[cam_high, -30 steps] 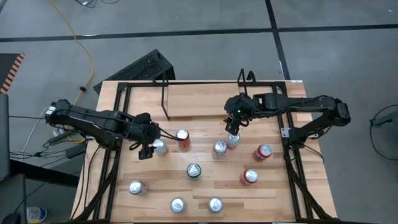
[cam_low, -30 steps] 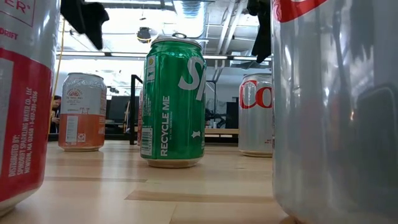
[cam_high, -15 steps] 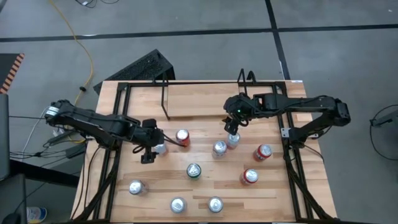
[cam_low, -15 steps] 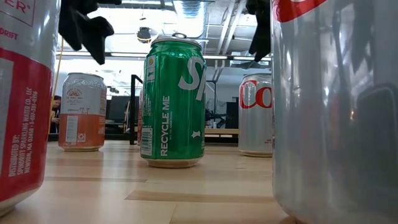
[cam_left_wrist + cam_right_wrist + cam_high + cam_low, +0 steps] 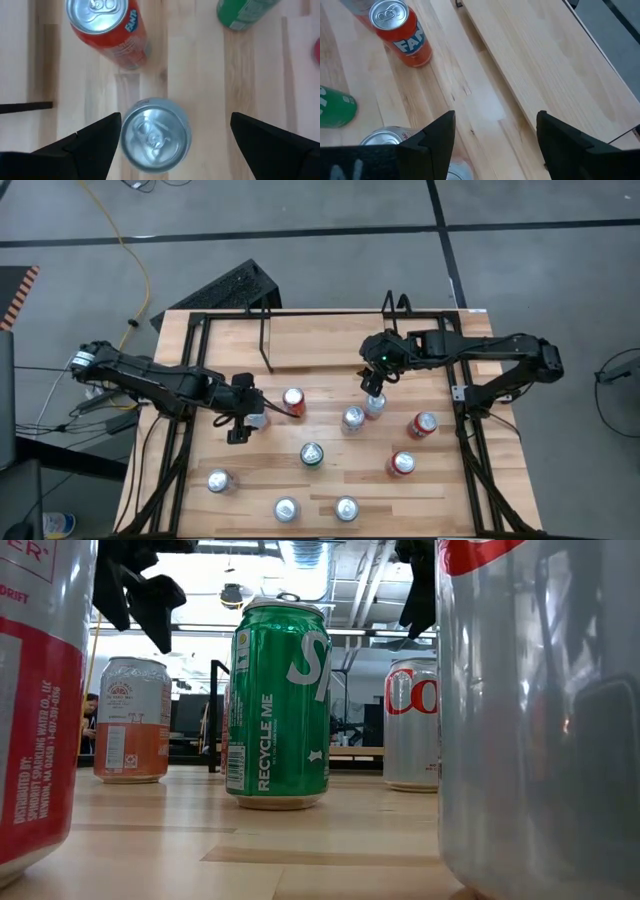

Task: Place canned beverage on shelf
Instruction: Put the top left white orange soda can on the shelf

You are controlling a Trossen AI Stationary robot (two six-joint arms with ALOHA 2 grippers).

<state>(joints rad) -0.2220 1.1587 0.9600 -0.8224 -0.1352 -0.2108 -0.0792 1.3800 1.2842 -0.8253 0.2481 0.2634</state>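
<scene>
A pale blond wood worktop (image 5: pixel 330 480) with visible grain carries upright drink cans. One orange can (image 5: pixel 111 31) has a silver lid and white and blue lettering. A pale can (image 5: pixel 155 133) stands beside it. A bright green can (image 5: pixel 279 702) carries white lettering. Another can (image 5: pixel 412 725) is silver with red lettering. The pale can (image 5: pixel 131 720) has an orange band. The shelf (image 5: pixel 330 340) is black wire over light wood.
</scene>
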